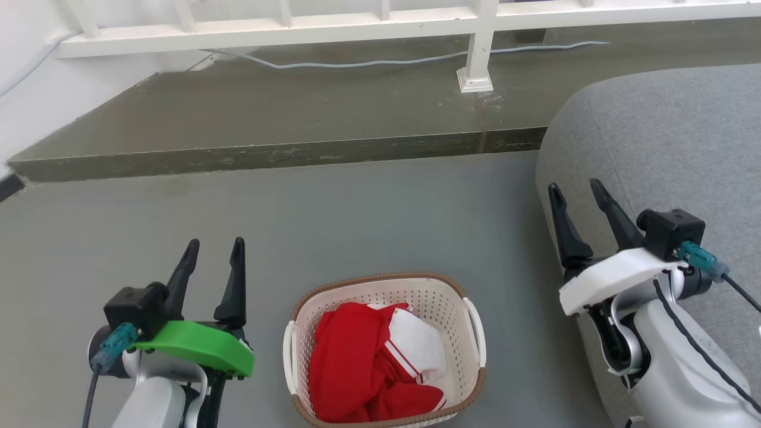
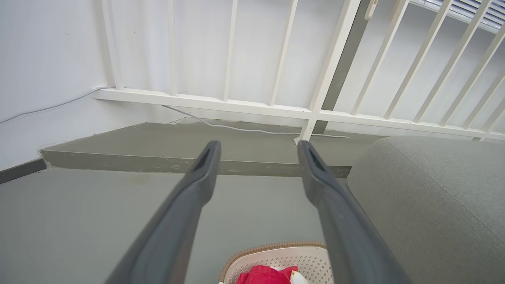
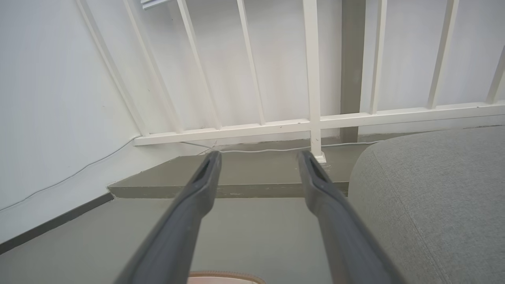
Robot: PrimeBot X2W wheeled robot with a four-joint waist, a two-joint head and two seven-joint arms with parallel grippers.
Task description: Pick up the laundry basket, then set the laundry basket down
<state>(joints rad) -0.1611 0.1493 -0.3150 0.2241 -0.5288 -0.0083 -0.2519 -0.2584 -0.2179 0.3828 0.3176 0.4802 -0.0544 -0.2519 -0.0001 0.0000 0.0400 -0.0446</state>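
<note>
The laundry basket, cream-white with a brown woven-look rim and white side handles, sits on the grey floor at the bottom middle of the head view, holding red and white clothes. My left gripper stands open to the basket's left, apart from it, nothing between its fingers. My right gripper is open to the basket's right, in front of the grey sofa. The left wrist view catches the basket's far rim below the open left gripper. A sliver of that rim shows under the open right gripper.
A grey sofa fills the right side, close to my right arm. A raised concrete step runs across the back, topped by a white railing with a cable along it. A white wall stands at the left.
</note>
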